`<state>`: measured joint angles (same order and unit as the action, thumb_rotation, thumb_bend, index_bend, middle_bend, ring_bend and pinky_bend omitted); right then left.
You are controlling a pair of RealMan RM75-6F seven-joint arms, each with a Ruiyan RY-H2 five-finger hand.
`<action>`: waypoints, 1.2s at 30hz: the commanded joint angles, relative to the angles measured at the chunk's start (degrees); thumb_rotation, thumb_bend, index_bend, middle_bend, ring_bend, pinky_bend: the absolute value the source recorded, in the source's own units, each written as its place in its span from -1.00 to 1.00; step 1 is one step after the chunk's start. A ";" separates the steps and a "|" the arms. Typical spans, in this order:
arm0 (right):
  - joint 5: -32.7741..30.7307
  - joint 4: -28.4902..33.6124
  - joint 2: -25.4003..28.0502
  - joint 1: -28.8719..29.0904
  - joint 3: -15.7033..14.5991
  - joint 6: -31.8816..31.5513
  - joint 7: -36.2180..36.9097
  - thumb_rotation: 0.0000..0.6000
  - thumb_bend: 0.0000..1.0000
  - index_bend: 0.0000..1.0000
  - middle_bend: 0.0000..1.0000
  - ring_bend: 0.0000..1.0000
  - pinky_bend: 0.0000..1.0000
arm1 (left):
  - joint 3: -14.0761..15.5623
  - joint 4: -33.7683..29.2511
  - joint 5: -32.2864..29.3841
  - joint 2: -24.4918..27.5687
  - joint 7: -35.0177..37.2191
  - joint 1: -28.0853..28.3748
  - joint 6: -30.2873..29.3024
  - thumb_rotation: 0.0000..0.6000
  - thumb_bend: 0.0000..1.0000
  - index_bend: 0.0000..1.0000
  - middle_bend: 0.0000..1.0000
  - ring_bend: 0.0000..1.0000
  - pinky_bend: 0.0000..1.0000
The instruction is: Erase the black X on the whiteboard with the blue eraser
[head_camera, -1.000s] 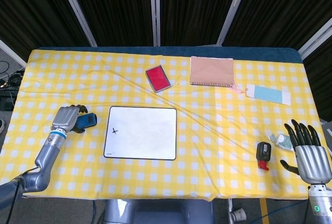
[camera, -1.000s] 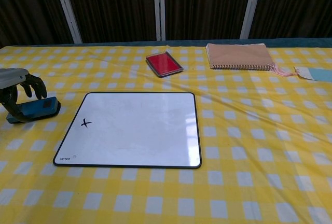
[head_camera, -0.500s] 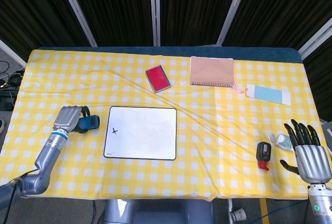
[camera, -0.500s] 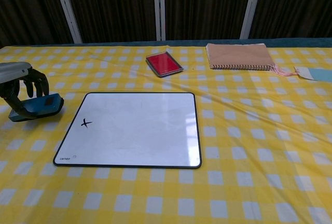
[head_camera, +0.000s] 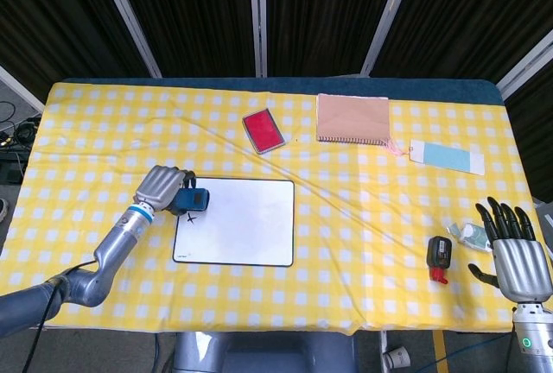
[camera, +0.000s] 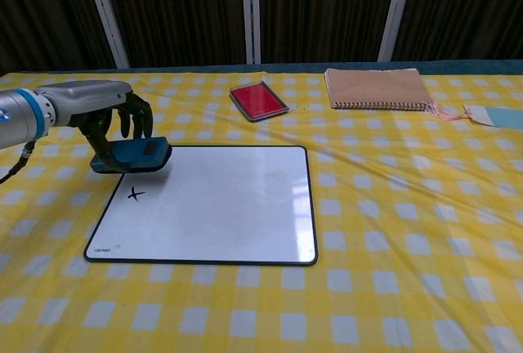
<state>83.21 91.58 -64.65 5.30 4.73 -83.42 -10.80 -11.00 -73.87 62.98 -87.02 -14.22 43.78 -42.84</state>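
Observation:
My left hand (head_camera: 162, 186) (camera: 116, 120) grips the blue eraser (head_camera: 190, 200) (camera: 131, 155) and holds it over the top left corner of the whiteboard (head_camera: 246, 222) (camera: 221, 202). The black X (camera: 136, 194) (head_camera: 192, 217) lies on the board just in front of the eraser. In the chest view the eraser hangs a little above the board. My right hand (head_camera: 517, 252) stays at the table's front right with its fingers spread and nothing in them; the chest view does not show it.
A red pad (head_camera: 263, 130) (camera: 258, 100) and a brown spiral notebook (head_camera: 352, 118) (camera: 377, 88) lie at the back. A light blue card (head_camera: 447, 156) lies back right. A black and red device (head_camera: 439, 256) and a small packet (head_camera: 472, 235) sit beside my right hand.
My left hand lifted the eraser off the tablecloth left of the board and carried it right, over the board's top left corner. The right hand stayed put.

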 commanded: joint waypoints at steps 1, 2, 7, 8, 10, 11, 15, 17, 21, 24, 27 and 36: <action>-0.61 -0.31 0.01 -0.01 0.21 0.16 0.00 1.00 -1.00 -1.00 -1.00 -1.00 -1.00 | 0.11 2.18 -0.81 -2.16 -0.81 1.75 1.38 1.00 -0.68 -0.02 -0.13 -0.20 0.10; -0.77 -0.41 -0.02 0.01 0.23 0.27 0.05 1.00 -1.00 -1.00 -1.00 -1.00 -1.00 | 0.19 2.57 -0.85 -2.56 -0.68 1.94 1.48 1.00 -0.68 -0.02 -0.12 -0.20 0.10; -1.19 -0.67 -0.02 0.00 0.32 0.42 0.28 1.00 -1.00 -1.00 -1.00 -1.00 -1.00 | 0.95 3.58 -0.66 -3.77 -0.08 2.39 2.00 1.00 -0.68 -0.02 -0.12 -0.20 0.10; -1.23 -0.70 -0.02 0.00 0.31 0.46 0.31 1.00 -1.00 -1.00 -1.00 -1.00 -1.00 | 1.08 3.59 -0.66 -3.88 0.04 2.42 2.13 1.00 -0.68 -0.02 -0.12 -0.20 0.10; -1.30 -0.74 -0.04 0.03 0.27 0.60 0.38 1.00 -1.00 -1.00 -1.00 -1.00 -1.00 | 1.53 3.49 -0.45 -4.13 0.38 2.44 2.29 1.00 -0.68 -0.01 -0.12 -0.20 0.11; -1.32 -0.74 -0.03 0.04 0.25 0.66 0.39 1.00 -1.00 -1.00 -1.00 -1.00 -1.00 | 1.79 3.36 -0.26 -4.19 0.52 2.40 2.28 1.00 -0.68 0.00 -0.11 -0.20 0.11; -1.13 -0.63 -0.02 0.07 0.15 0.65 0.50 1.00 -1.00 -1.00 -1.00 -1.00 -1.00 | 3.54 0.69 1.32 -3.40 1.89 1.39 2.07 1.00 -0.68 0.02 -0.10 -0.18 0.11; -0.98 -0.52 0.03 0.09 0.12 0.60 0.58 1.00 -1.00 -1.00 -1.00 -1.00 -1.00 | 4.44 -1.10 2.38 -2.70 3.20 0.53 1.52 1.00 -0.68 0.03 -0.09 -0.18 0.12; -0.67 -0.42 -0.02 0.12 -0.02 0.51 0.42 1.00 -1.00 -1.00 -1.00 -1.00 -1.00 | 6.01 -3.33 4.89 -1.75 5.07 -0.41 0.93 1.00 -0.68 0.04 -0.09 -0.17 0.12; -0.53 -0.36 -0.12 0.16 -0.08 0.47 0.19 1.00 -1.00 -1.00 -1.00 -1.00 -1.00 | 7.26 -4.54 7.05 -1.37 6.04 -0.92 0.41 1.00 -0.68 0.04 -0.09 -0.17 0.12; -0.59 -0.37 -0.21 0.20 -0.10 0.54 0.00 1.00 -1.00 -1.00 -1.00 -1.00 -1.00 | 7.99 -4.10 8.61 -1.59 6.27 -1.13 -0.27 1.00 -0.68 0.04 -0.09 -0.17 0.12; -1.06 -0.65 -0.30 0.21 0.01 0.65 -0.07 1.00 -1.00 -1.00 -1.00 -1.00 -1.00 | 6.25 2.45 6.70 -3.52 7.28 0.03 0.93 1.00 -0.68 0.04 -0.09 -0.17 0.12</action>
<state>82.16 90.93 -64.96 5.51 4.73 -82.77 -10.89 -4.18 -72.52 70.24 -90.09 -7.22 43.42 -42.29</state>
